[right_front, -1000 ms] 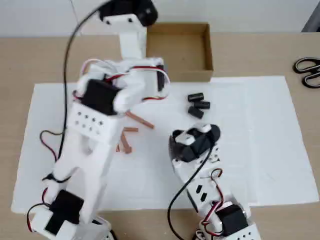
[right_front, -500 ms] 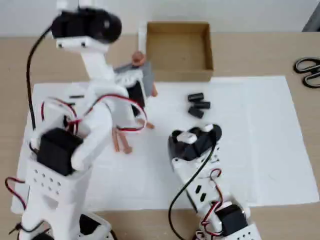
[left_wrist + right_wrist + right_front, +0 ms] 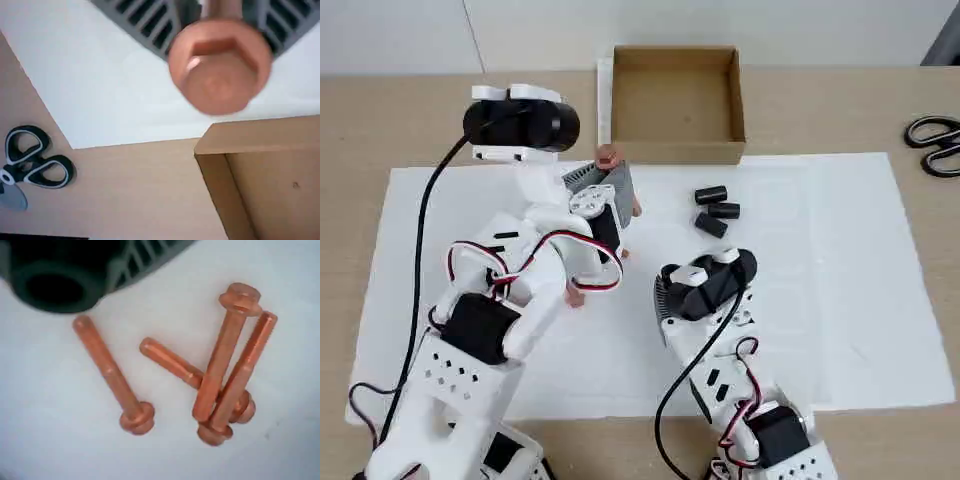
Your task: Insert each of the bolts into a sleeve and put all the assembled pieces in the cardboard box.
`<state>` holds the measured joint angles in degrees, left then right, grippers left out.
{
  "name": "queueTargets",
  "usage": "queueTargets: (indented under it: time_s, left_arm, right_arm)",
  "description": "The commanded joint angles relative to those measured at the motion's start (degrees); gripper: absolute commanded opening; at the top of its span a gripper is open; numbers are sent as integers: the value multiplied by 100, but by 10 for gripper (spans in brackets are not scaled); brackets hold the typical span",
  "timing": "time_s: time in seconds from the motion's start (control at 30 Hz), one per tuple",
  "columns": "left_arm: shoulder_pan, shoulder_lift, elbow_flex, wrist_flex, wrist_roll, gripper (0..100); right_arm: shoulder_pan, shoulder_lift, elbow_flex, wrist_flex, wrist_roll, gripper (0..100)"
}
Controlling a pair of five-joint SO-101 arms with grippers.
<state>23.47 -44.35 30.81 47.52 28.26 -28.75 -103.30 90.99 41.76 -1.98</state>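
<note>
We see the left claw clamped on a smooth copper bolt, its round, flanged hex head pointing toward the open cardboard box at top centre of the high view. The right claw, at lower centre, grips a black hollow sleeve against its ribbed grey finger, above four loose copper bolts on the white sheet, three of them overlapping. Three more stubby black sleeves lie clustered mid-sheet, and black-handled scissors rest on the wooden table at far right.
</note>
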Motion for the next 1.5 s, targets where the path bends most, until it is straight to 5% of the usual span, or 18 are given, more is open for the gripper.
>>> queueTargets:
  time_s: [0.0, 1.47]
  left_arm:
    - [211, -229, -31, -97, 0, 6]
    - [853, -237, 778, 369, -26, 6]
  right_arm:
    - [-171, -66, -18, -286, -53, 4]
    - [-321, -66, -35, -303, -44, 4]
